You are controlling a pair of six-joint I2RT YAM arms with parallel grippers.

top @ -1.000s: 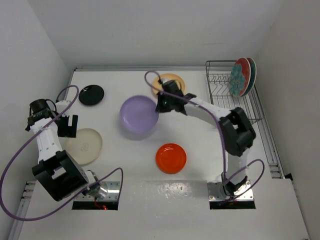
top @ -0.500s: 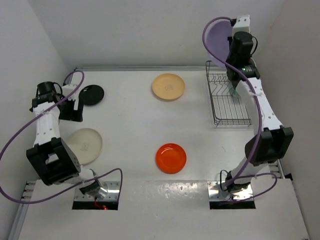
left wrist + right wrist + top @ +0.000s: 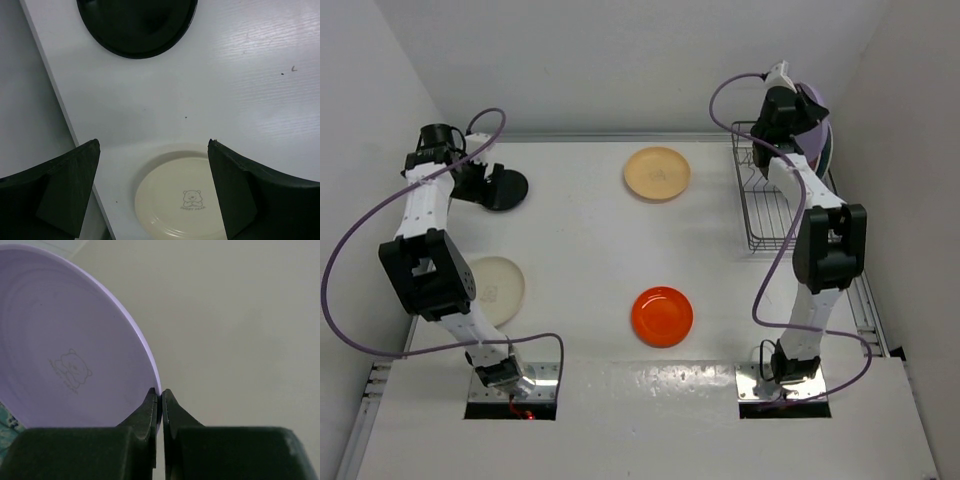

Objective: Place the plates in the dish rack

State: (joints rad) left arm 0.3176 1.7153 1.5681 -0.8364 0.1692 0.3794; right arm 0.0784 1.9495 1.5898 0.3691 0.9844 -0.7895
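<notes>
My right gripper [image 3: 787, 100] is shut on the rim of the lavender plate [image 3: 812, 104] and holds it upright above the far end of the grey wire dish rack [image 3: 778, 205]. In the right wrist view my right gripper [image 3: 160, 393] pinches the edge of that plate [image 3: 65, 355]. Flowered plates [image 3: 828, 148] stand at the rack's far right, mostly hidden. My left gripper [image 3: 482, 184] is open and empty beside the small black plate [image 3: 507, 189]. In the left wrist view my left gripper [image 3: 152, 144] hangs between the black plate [image 3: 135, 25] and the cream plate [image 3: 182, 200].
The tan-yellow plate [image 3: 657, 173] lies at the far middle of the table and the orange plate [image 3: 662, 316] at the near middle. The cream plate [image 3: 496, 291] lies at the left. Walls stand close on both sides, and the rack is by the right wall.
My right arm lifted the lavender plate from the table's middle and has now brought it down over the rack's far end. My left gripper moved from the cream plate to the black plate.
</notes>
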